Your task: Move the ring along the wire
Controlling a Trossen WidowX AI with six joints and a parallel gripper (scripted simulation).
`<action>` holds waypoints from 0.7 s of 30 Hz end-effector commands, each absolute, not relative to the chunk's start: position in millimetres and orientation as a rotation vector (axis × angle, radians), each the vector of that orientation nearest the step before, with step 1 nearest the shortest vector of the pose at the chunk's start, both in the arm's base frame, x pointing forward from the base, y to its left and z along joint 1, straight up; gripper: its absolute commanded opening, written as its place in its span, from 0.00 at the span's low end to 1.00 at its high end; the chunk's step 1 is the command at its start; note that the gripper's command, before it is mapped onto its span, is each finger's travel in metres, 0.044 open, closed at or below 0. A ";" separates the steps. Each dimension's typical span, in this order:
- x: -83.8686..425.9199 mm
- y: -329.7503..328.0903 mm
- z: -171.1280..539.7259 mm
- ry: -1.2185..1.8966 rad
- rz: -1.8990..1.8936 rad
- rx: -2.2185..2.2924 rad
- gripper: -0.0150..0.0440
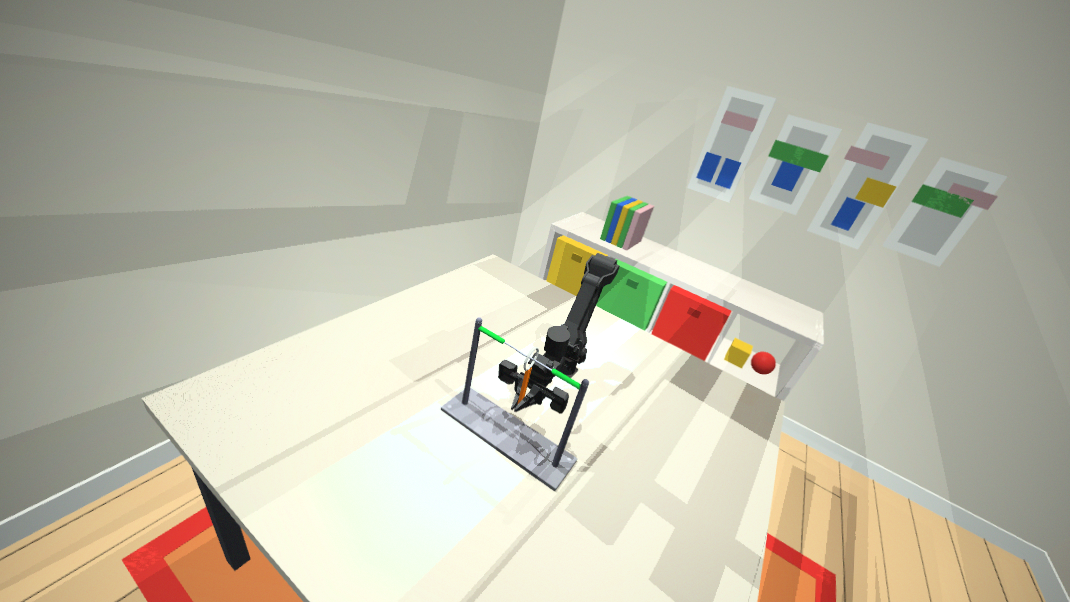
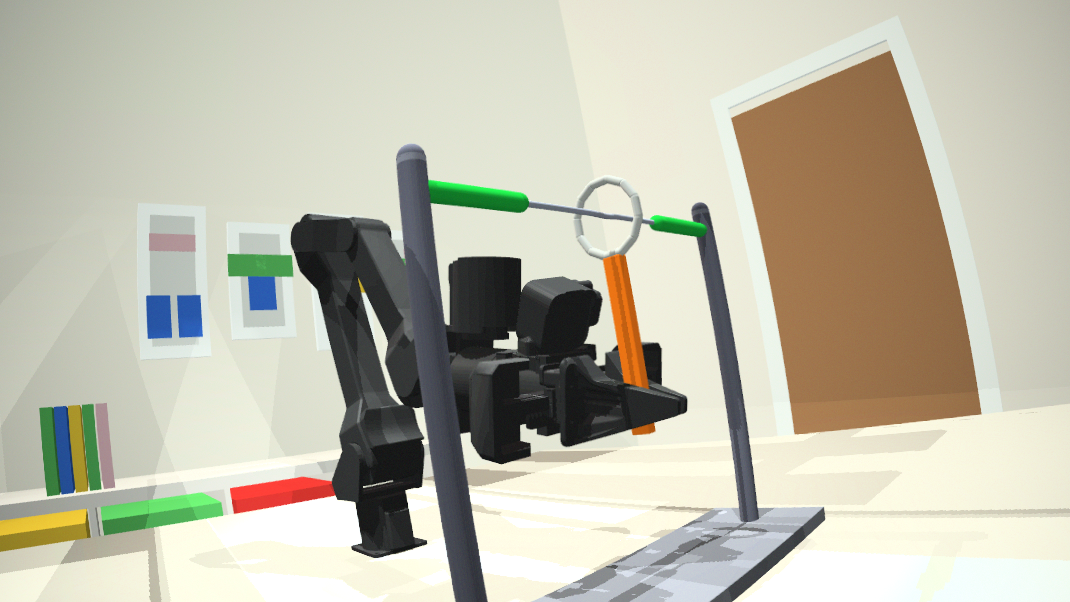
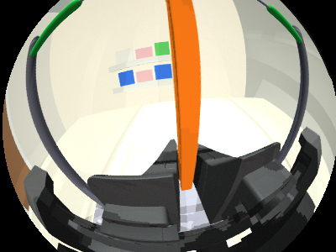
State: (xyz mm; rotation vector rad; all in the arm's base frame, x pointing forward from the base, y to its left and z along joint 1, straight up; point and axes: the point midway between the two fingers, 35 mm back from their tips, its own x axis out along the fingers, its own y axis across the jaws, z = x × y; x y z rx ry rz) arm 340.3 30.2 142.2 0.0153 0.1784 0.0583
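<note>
The orange handle [image 1: 525, 383] [image 2: 627, 321] [image 3: 189, 92] is pinched near its lower end, the gripper [image 1: 516, 406] [image 2: 668, 404] [image 3: 177, 143] closed on it with 1 finger on each side. The ring [image 2: 608, 179] stands at the handle's 12 o'clock in the exterior view, and the thin grey wire [image 1: 513, 348] [image 2: 553, 207] runs through it, with no clear contact visible. Picking up is done, and I judge the crossing to be past its middle: the likely goal is the green part [image 1: 566, 377] [image 2: 677, 226] [image 3: 55, 27] by the post [image 1: 571, 423] [image 2: 722, 336] [image 3: 34, 92] at 3 o'clock from the ring in the exterior view, toward 4 o'clock in the top view. The other green part [image 1: 490, 333] [image 2: 478, 196] [image 3: 286, 23] lies farther off, toward 9 o'clock in the exterior view. Left to do: finish the grey stretch without a touch, hang the ring on green, release and back away. A small sideways drift could still bring the ring against the grey, so its opening should stay centred. As for writing, I can read no brand or label on the arm [image 1: 587, 299] [image 2: 374, 262], the handle or the books [image 1: 627, 223] [image 2: 77, 449]; the 4 wall pictures [image 1: 793, 160] at 1 to 2 o'clock in the top view show only coloured blocks.
</note>
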 end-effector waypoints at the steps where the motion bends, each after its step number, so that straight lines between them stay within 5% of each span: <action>1: 340.1 35.1 143.4 0.177 0.048 0.024 0.00; 21: 340.4 53.2 144.0 0.179 0.020 0.011 0.00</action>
